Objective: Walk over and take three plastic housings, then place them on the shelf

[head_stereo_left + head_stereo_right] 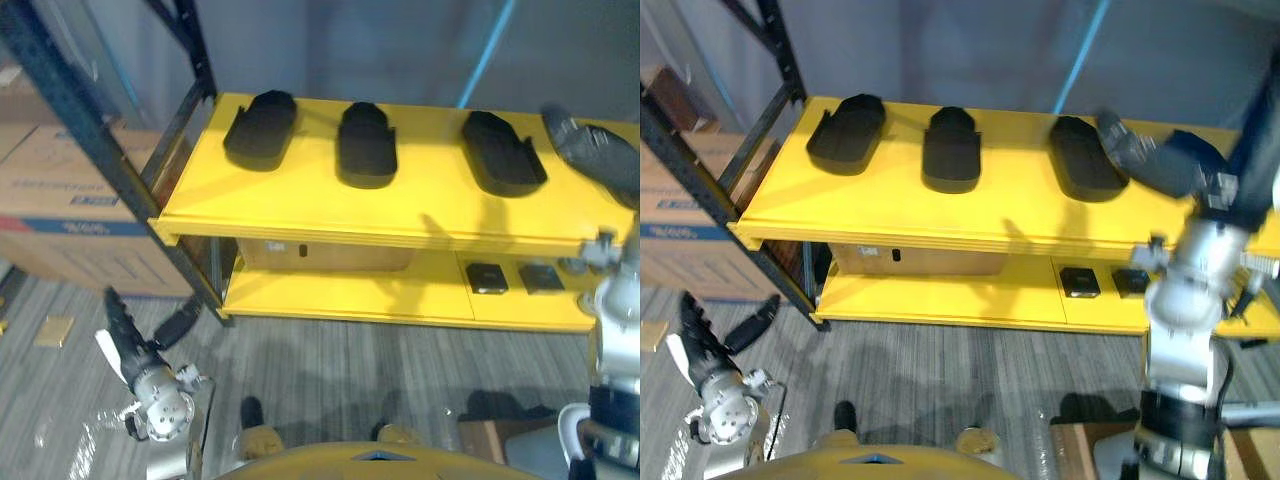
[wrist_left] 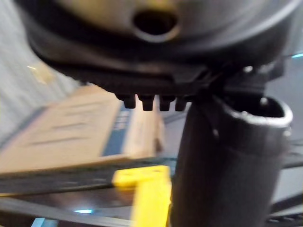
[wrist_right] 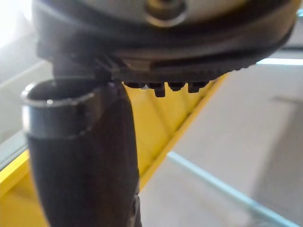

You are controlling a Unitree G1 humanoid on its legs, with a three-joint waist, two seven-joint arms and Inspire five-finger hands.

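We see the left housing (image 1: 260,130), the middle housing (image 1: 366,145) and the right housing (image 1: 502,153) lying flat in a row on the top board of the yellow shelf (image 1: 300,205). They sit well apart, so we judge none can crowd or tip another. Our right hand (image 1: 1150,160) hovers just beside the right housing, fingers relaxed and empty. Our left hand (image 1: 125,340) hangs low over the floor (image 1: 350,370), fingers straight, holding nothing. We judge the placing done.

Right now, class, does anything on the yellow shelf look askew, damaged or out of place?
Nothing stands out: the three black housings lie side by side on the top shelf, apart, none overhanging.
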